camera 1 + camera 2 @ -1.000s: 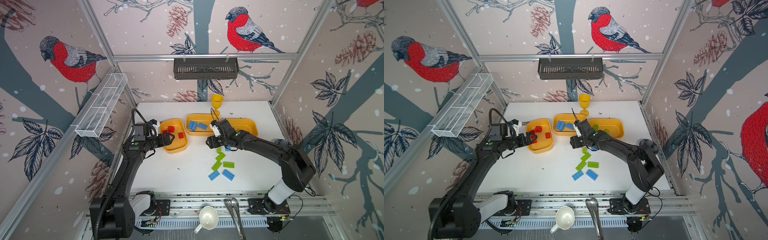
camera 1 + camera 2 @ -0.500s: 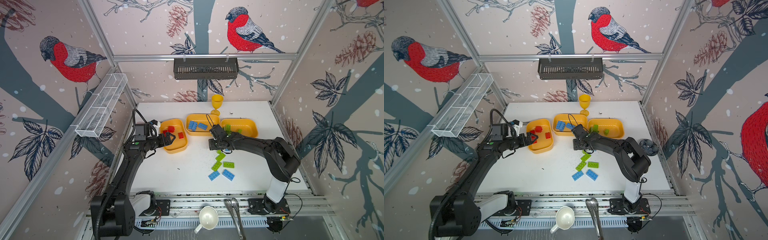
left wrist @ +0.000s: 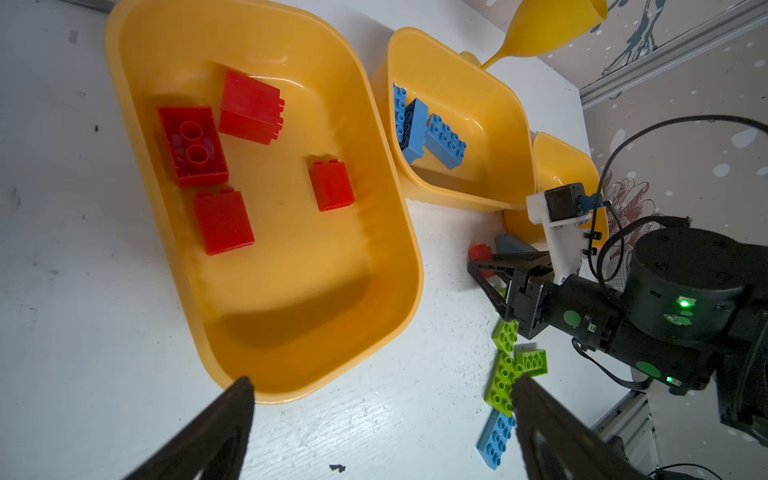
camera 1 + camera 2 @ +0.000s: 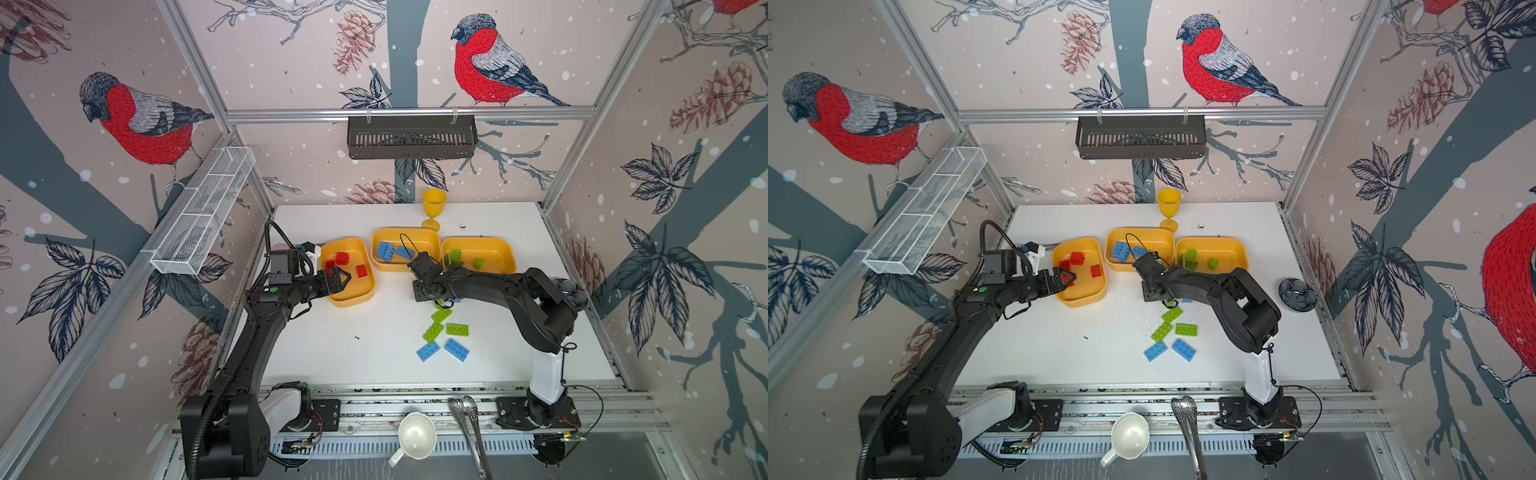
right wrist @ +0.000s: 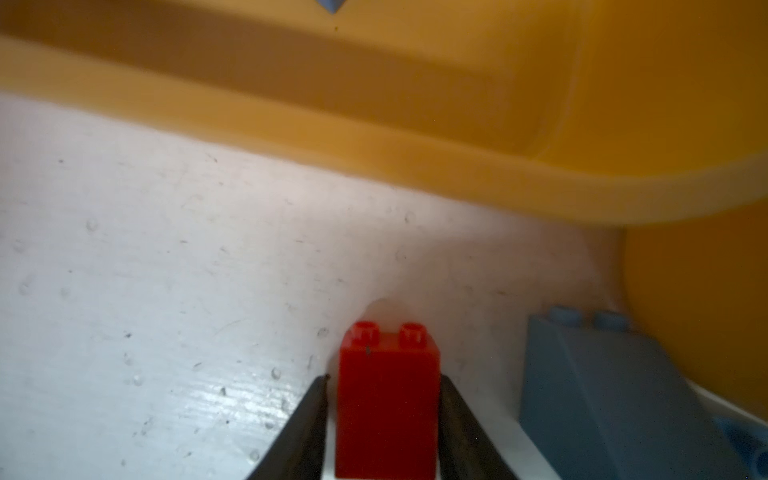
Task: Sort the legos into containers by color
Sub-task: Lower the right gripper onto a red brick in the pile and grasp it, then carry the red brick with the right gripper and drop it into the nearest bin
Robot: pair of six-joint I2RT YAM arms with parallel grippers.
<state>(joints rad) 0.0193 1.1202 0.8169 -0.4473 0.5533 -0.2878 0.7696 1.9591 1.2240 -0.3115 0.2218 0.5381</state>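
Your right end effector [image 5: 384, 380] is straddling an upright red lego [image 5: 388, 399] standing on the desk [image 4: 332, 353] near the middle container [image 4: 430, 249]; whether it is gripping yet, you cannot tell. Your left end effector [image 4: 341, 279] is hovering wide open over the left container [image 4: 357, 297], which is holding 4 red legos [image 4: 343, 258]. 3 green legos [image 4: 433, 331] and 3 blue legos [image 4: 456, 349] are lying loose on the desk

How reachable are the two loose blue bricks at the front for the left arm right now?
Probably yes: the left gripper hangs open by the left tray, bare table separates it from the blue bricks, and the right gripper, around a red brick, sits farther back.
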